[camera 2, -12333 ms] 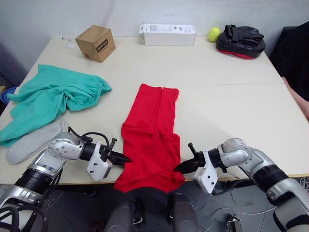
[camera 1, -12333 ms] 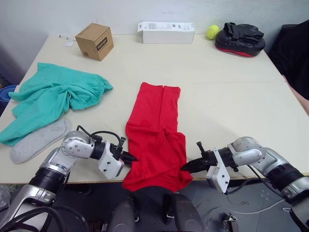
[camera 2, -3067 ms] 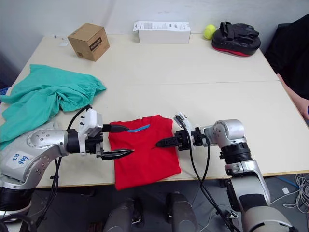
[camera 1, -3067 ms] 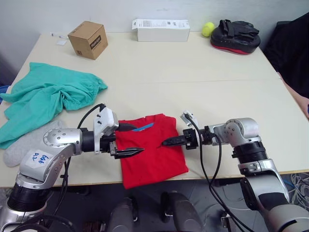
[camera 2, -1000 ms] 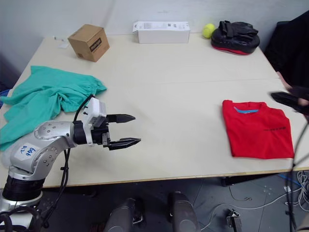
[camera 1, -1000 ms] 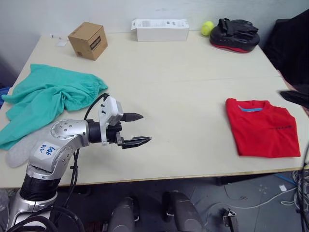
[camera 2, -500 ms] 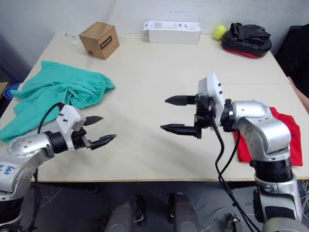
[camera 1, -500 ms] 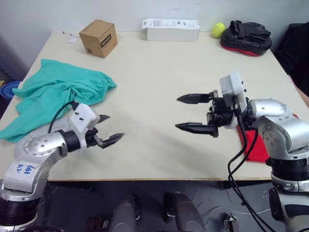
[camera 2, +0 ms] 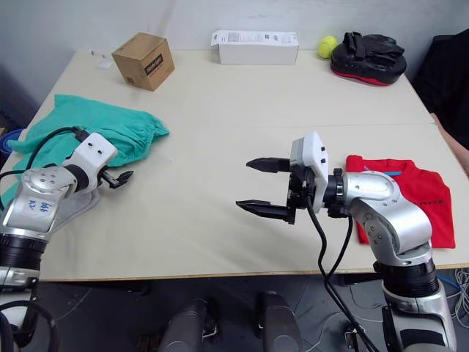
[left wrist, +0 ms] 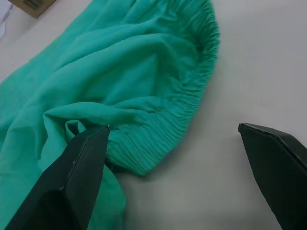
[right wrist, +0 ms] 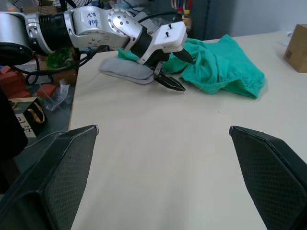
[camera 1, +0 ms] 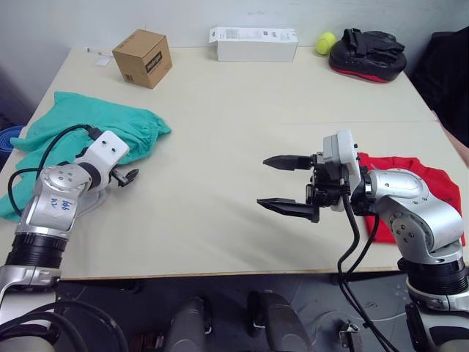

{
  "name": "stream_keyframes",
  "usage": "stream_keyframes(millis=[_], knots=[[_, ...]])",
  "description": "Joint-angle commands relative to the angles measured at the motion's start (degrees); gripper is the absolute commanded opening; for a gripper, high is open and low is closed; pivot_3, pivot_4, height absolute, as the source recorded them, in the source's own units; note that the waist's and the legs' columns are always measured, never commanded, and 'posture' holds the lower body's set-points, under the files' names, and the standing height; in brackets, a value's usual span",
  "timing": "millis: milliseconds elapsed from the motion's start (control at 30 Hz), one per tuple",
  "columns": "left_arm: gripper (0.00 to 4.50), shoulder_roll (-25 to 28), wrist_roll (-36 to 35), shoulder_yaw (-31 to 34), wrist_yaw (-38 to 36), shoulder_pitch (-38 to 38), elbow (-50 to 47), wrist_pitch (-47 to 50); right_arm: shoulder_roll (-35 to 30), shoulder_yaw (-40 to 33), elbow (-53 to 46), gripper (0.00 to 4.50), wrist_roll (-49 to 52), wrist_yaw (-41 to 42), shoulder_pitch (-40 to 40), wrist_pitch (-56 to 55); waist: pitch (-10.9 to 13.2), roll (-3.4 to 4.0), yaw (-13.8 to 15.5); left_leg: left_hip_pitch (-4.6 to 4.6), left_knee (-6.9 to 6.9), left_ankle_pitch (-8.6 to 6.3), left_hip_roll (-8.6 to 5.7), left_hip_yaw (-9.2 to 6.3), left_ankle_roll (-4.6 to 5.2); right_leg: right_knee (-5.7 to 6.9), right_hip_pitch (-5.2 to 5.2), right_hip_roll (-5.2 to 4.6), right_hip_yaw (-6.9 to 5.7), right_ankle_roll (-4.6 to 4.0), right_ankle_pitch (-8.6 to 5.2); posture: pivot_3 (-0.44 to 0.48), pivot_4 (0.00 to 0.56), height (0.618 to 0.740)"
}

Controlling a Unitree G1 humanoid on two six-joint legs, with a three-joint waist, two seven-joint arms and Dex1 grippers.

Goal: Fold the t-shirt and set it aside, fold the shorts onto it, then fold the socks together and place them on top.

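We see the left gripper [left wrist: 177,158] at the tabletop's [camera 1: 234,110] left side, fingers spread, its tips right at the gathered waistband of the shorts [camera 1: 88,132]; one finger [left wrist: 81,167] touches or nearly touches the teal cloth, the other sits over bare table. Nothing held. The shorts lie crumpled near the left edge, long axis running from the waistband near the gripper out toward the left edge and front-left corner. Just behind and under the left arm lies a grey sock [right wrist: 127,72], flat, close to the left edge, touching the shorts.

Our right gripper [camera 2: 256,185] hovers over the bare middle of the tabletop, fingers wide apart, pointing left toward the shorts, well apart from them. Empty.

The t-shirt [camera 2: 418,194] lies folded near the right edge, behind the right arm, neck opening toward the far edge, partly hidden by the arm.

At the far edge: a cardboard box [camera 1: 143,57], a white carton [camera 1: 253,42], a tennis ball [camera 1: 325,42], a black and red pad [camera 1: 366,55].
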Motion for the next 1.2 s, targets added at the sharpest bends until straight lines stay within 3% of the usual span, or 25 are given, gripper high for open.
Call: stream_keyframes(millis=[33, 100, 500, 600, 767, 867, 1033, 1200], knots=[[4.32, -1.7, 1.4, -0.4, -0.9, -4.8, 8.3, -4.4, -0.6, -2.5, -3.6, 4.50, 2.4, -1.7, 0.3, 0.3, 0.0, -0.03, 0.1, 0.00, 0.02, -0.01, 0.00, 0.00, -0.01, 0.00, 0.00, 0.00, -0.01, 0.00, 0.00, 0.000, 0.150, 0.740], [3.91, -3.1, 1.0, -0.4, -2.6, -7.0, 11.9, -5.1, -0.9, -2.4, -4.1, 4.50, 2.5, -2.3, 0.7, 0.2, 0.0, -0.04, 0.2, -0.02, 0.09, -0.04, 0.00, 0.01, 0.06, 0.00, 0.02, 0.00, -0.03, 0.01, 0.00, 0.000, 0.150, 0.740], [0.02, -5.5, 1.0, -0.1, -6.4, -9.8, 13.9, -3.0, -1.7, -2.8, -5.6, 4.50, 3.6, -4.8, 1.8, 0.8, 0.0, -0.08, 0.2, 0.02, 0.19, -0.03, 0.01, 0.04, 0.15, 0.12, 0.03, -0.05, -0.08, 0.05, 0.02, 0.000, 0.150, 0.740], [0.02, -8.0, -2.3, 1.5, -7.4, -11.4, 7.7, 5.6, -2.0, -2.9, -5.7, 4.50, 3.4, -4.9, 1.8, 0.6, 0.0, -0.11, 0.3, 0.01, 0.22, -0.03, 0.00, 0.04, 0.15, 0.13, 0.04, -0.05, -0.08, 0.06, 0.03, 0.000, 0.150, 0.740], [0.02, -16.7, -14.9, 6.6, -7.9, -15.5, -12.3, 32.4, -2.5, -2.6, -5.5, 4.50, 2.9, -4.8, 2.3, 0.0, 0.0, -0.26, 1.2, -0.16, 0.43, 0.06, -0.03, 0.00, 0.06, 0.11, 0.04, -0.04, -0.07, 0.19, 0.10, 0.000, 0.150, 0.740], [0.02, -20.3, -20.1, 5.8, -8.7, -17.4, -20.4, 40.5, -2.7, -2.3, -5.9, 4.50, 2.5, -4.7, 3.0, -0.2, 0.0, -0.26, 1.3, -0.18, 0.45, 0.09, -0.05, 0.03, 0.00, 0.08, 0.04, -0.02, -0.02, 0.28, 0.14, 0.000, 0.150, 0.740], [0.02, -22.6, -25.5, -0.3, -12.7, -18.5, -27.5, 45.5, -4.1, -2.0, -5.8, 4.50, 1.5, -3.4, 4.2, -0.8, 0.0, -0.26, 1.2, -0.03, 0.30, 0.22, -0.04, 0.08, -0.25, 0.10, 0.05, 0.06, 0.07, 0.31, 0.10, 0.000, 0.150, 0.740], [0.02, -21.2, -27.2, -9.4, -18.5, -18.3, -31.3, 43.9, -8.2, -2.5, -7.0, 4.50, 0.8, 0.2, 7.6, -1.9, 0.0, -0.26, 1.3, 0.03, 0.26, 0.31, -0.02, 0.04, -0.36, 0.13, 0.08, 0.11, 0.08, 0.27, 0.08, 0.000, 0.150, 0.740]])
